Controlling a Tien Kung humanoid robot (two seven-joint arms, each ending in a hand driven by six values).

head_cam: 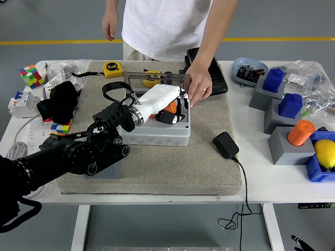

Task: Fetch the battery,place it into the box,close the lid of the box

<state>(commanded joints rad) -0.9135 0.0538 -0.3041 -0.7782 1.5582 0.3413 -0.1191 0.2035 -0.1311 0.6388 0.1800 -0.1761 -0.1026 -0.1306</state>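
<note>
An orange battery [170,106] sits in the open grey box [157,135] on the beige mat, under my left hand. My left hand [171,111] is white with black fingers. It reaches into the box from the left, and its fingers are partly open around the battery. The box's dark clear lid [157,79] stands upright at the back edge. A person's hand [199,86] rests on the lid's right end and the box's far right corner. My right arm is out of view but for its fingertips at the bottom right edge.
A yellow tape measure [111,68] and a black case [212,73] lie behind the box. A black charger [225,145] with its cable lies to the right of the box. Grey stands with blue blocks [290,104], an orange cylinder [300,132] and a lemon [325,152] are at the right. A cube [31,76] and black cloth [60,102] are at the left.
</note>
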